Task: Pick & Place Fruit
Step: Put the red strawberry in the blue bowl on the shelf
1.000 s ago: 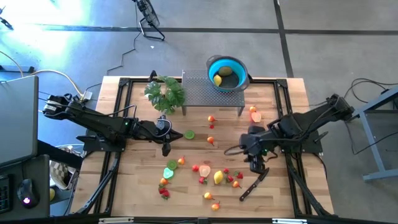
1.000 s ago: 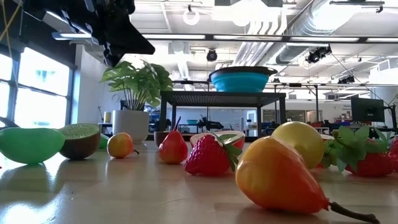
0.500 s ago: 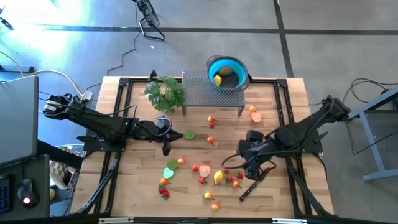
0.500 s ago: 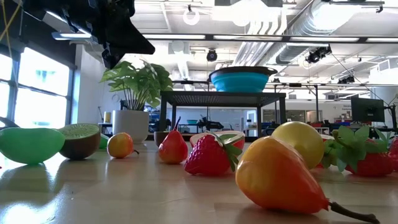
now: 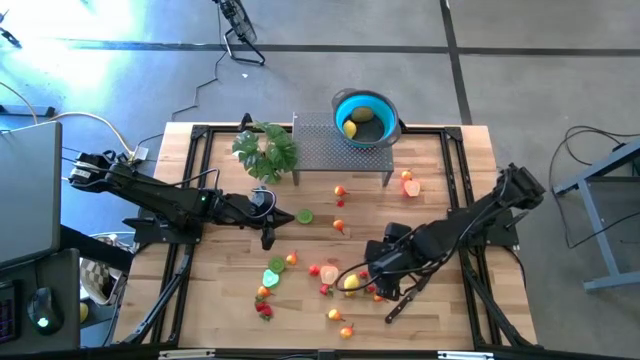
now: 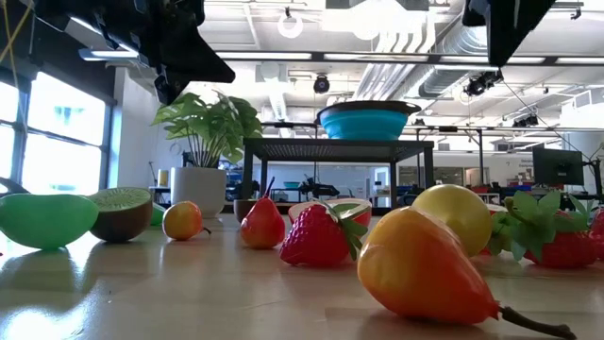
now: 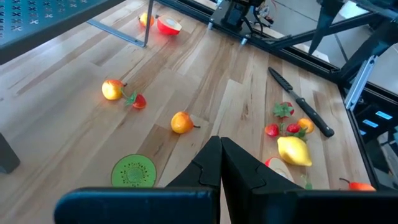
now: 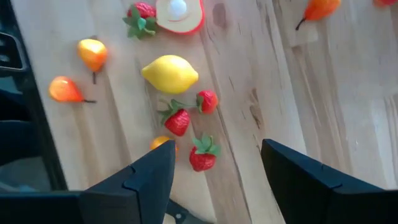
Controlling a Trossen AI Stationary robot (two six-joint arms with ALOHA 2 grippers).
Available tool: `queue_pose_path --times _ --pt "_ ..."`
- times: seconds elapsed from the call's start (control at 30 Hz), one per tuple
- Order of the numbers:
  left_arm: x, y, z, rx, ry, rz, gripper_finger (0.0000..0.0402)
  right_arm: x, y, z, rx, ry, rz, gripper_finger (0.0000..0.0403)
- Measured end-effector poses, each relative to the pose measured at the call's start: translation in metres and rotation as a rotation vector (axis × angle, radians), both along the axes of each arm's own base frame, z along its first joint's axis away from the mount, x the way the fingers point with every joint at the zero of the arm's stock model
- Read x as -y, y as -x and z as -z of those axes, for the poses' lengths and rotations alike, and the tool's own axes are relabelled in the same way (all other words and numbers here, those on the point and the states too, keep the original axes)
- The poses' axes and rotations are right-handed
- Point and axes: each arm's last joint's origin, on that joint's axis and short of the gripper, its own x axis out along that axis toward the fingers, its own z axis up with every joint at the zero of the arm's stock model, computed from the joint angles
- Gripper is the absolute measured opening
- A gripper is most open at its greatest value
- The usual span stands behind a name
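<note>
Small toy fruits lie scattered on the wooden table (image 5: pixel 450 170). A yellow lemon (image 5: pixel 351 285) lies among red strawberries (image 8: pixel 177 121) and a small orange piece (image 8: pixel 161 143) at the near middle. My right gripper (image 5: pixel 378 284) hovers open above this cluster, its fingers (image 8: pixel 149 180) standing apart over the strawberries and touching nothing. My left gripper (image 5: pixel 268 238) is shut and empty left of the middle, above a green kiwi slice (image 7: pixel 134 171). The blue bowl (image 5: pixel 365 118) stands on a metal rack at the far edge, with a lemon and a brown fruit inside.
A black-handled knife (image 5: pixel 405 298) lies just right of the cluster. A leafy plant (image 5: pixel 265 150) stands at the far left beside the perforated rack (image 5: pixel 335 150). More fruit lies near the rack's right leg (image 5: pixel 408 185) and along the near edge (image 5: pixel 340 318).
My right gripper has gone toward the table's left and near edges and now stands over the lemon and strawberry cluster. The fruit has not moved.
</note>
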Motion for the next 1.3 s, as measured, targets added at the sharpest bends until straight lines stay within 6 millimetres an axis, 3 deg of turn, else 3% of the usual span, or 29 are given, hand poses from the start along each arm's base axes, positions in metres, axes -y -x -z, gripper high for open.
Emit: queue_pose_path --times 0.1,0.27,0.63,1.3 --pt "0.000 0.000 0.000 0.000 -0.001 0.000 0.0000 0.000 0.000 0.006 -0.003 0.007 0.004 0.0231" --pt "0.000 0.000 0.000 0.000 -0.001 0.000 0.0000 0.003 0.009 0.031 -0.068 -0.001 0.035 0.0231" --pt "0.000 0.000 0.000 0.000 -0.001 0.000 0.0000 0.002 0.015 0.084 -0.019 -0.096 0.039 0.0231" --pt "0.000 0.000 0.001 -0.007 -0.002 0.000 0.0000 0.008 0.026 0.124 0.042 -0.128 0.039 0.0231"
